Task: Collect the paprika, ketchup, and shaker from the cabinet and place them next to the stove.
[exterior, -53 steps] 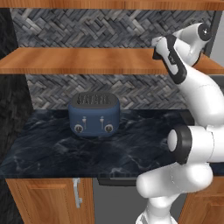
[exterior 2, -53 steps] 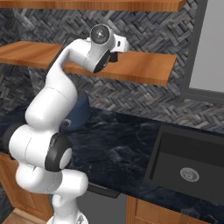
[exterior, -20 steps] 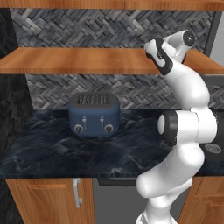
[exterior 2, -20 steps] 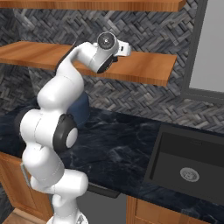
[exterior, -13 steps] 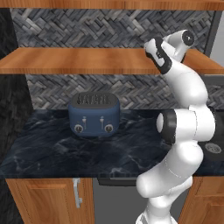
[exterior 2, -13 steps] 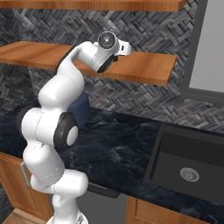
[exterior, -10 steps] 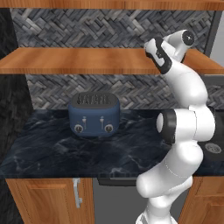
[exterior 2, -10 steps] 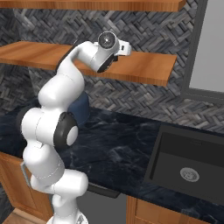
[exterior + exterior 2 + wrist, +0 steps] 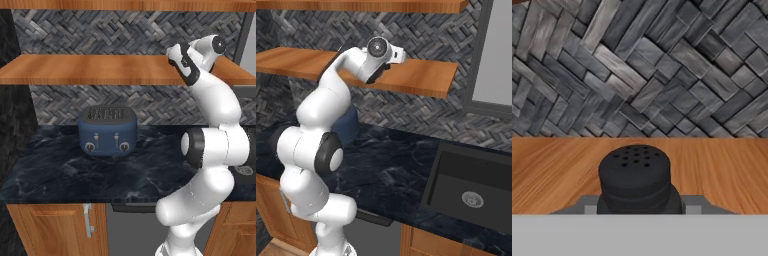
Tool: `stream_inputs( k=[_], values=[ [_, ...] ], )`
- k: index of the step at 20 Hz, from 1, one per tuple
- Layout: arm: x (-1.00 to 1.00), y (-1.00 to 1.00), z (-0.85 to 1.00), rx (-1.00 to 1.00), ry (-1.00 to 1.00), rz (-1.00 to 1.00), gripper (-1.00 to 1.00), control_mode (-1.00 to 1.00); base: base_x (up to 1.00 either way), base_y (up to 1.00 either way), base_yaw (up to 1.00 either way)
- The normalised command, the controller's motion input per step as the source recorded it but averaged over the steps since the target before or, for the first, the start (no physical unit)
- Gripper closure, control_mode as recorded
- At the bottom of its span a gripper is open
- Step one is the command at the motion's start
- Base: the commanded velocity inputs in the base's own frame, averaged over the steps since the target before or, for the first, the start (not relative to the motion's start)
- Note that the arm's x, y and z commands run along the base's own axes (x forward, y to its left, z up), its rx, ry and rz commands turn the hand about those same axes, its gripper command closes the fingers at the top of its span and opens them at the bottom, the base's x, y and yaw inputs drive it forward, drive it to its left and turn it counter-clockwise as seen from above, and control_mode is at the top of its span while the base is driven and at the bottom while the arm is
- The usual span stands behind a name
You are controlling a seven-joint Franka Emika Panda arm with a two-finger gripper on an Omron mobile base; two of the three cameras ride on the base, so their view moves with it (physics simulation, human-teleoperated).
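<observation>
- Shaker (image 9: 635,181): stands upright on the cabinet shelf (image 9: 557,170), long axis vertical, directly ahead of the hand, centred in the jaws.
- Gripper (image 9: 175,59): closed on the shaker; lift looks due next.

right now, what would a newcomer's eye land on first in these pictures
First the white arm, reaching up from the counter to the orange-brown wooden shelf, with its hand at the shelf's edge. In the hand view, the dark shaker with its holed top stands close up on the shelf board, and the hand has shut on it. Next comes the blue toaster on the dark marbled counter under the shelf.
</observation>
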Motion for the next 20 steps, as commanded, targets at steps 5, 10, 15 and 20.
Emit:
stream_inputs(
  k=[5, 10, 15, 20],
  values=[
    [-0.75, 0.00, 0.00, 0.01, -0.10, -0.05, 1.00, -1.00, 0.00, 0.00, 0.00],
    [-1.00, 0.00, 0.03, 0.01, -0.10, -0.08, 1.00, -1.00, 0.00, 0.00, 0.00],
    [-1.00, 0.00, 0.30, 0.00, -0.06, -0.08, 1.00, -1.00, 0.00, 0.00, 0.00],
    [-1.00, 0.00, 0.34, 0.00, -0.02, -0.12, 1.00, -1.00, 0.00, 0.00, 0.00]
  ],
)
